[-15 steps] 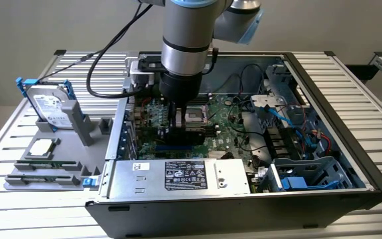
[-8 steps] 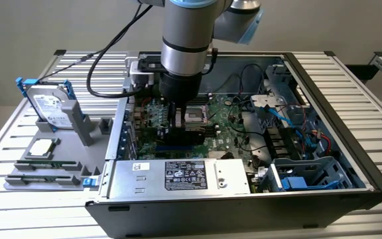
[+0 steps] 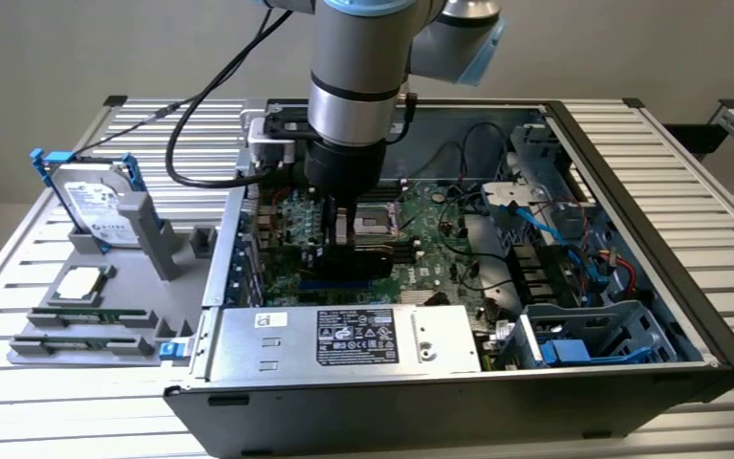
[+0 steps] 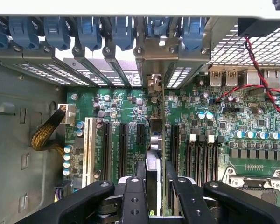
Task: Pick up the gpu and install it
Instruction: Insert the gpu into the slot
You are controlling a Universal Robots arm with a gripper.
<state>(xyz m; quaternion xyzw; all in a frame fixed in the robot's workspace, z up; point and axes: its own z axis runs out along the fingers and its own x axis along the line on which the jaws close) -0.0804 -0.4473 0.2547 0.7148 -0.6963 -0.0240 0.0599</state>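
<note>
The end effector (image 4: pixel 154 186), opening around the gpu (image 4: pixel 152 154), leaves it edge-down in a motherboard (image 4: pixel 126 107) slot; seating it calls for straight, aligned pressure.

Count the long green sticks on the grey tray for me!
2. The first stick lies beside the square silver chip; the second stick lies alongside it, nearer the grey tray's front edge. None seem hidden.
</note>
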